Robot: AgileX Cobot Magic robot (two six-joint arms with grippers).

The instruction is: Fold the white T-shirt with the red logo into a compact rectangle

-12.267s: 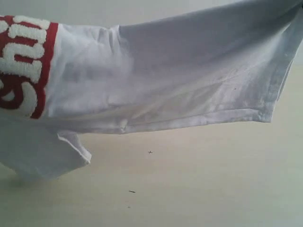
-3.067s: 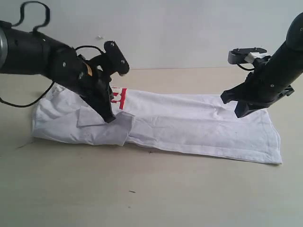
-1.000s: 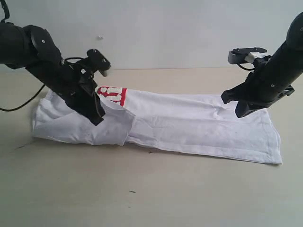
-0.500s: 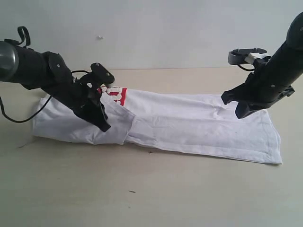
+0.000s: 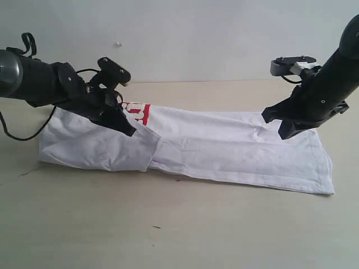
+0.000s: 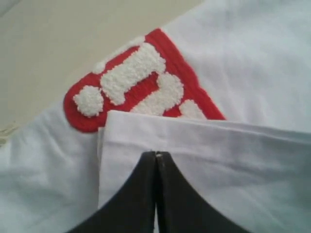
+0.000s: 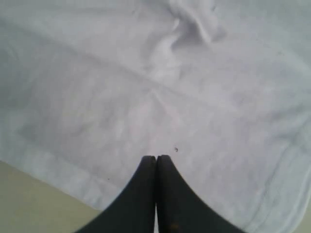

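Note:
The white T-shirt (image 5: 224,148) lies on the table as one long strip, with a sleeve flap (image 5: 106,147) folded over its left end. Only a corner of the red logo (image 5: 137,113) peeks out past that flap, and it shows large in the left wrist view as the red logo (image 6: 141,82). My left gripper (image 5: 129,131) is shut, its tips low over the flap just short of the logo, with no cloth seen between them (image 6: 156,154). My right gripper (image 5: 284,134) is shut and hovers above the shirt's right end (image 7: 156,157), holding nothing.
The beige table (image 5: 179,224) runs all round the shirt, with a few dark specks (image 5: 156,227) in front. A plain pale wall (image 5: 196,33) rises behind. A black cable (image 5: 22,134) loops off the left arm.
My left gripper has swung over the sleeve flap, ending further back and right, near the logo. The flap lies flatter. The right arm has moved down.

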